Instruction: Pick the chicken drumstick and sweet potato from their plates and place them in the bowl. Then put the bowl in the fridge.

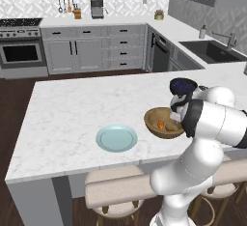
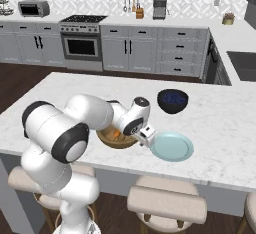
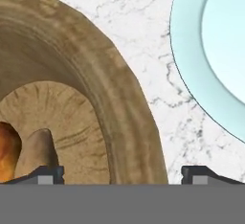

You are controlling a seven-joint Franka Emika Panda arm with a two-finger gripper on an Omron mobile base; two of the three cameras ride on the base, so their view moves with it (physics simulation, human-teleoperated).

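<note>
The wooden bowl (image 1: 155, 127) sits on the island's marble counter with two small orange-brown pieces (image 1: 165, 125) lying in it, too small there to tell apart. In the hand view the drumstick (image 3: 19, 153) lies on the bowl's floor, its orange meat at the left edge, and the brown sweet potato lies by my left fingertip. My gripper (image 2: 145, 138) hangs low over the bowl's right side, open, with the thick rim (image 3: 119, 122) running between its fingertips (image 3: 48, 174). One light-blue plate (image 2: 172, 146) lies bare just beside the bowl. The fridge is out of view.
A dark blue-black bowl (image 2: 173, 100) stands on the counter behind the wooden one. Stools (image 2: 167, 203) line the island's near edge. The stove (image 2: 80, 40), cabinets and sink (image 1: 214, 51) run along the far walls.
</note>
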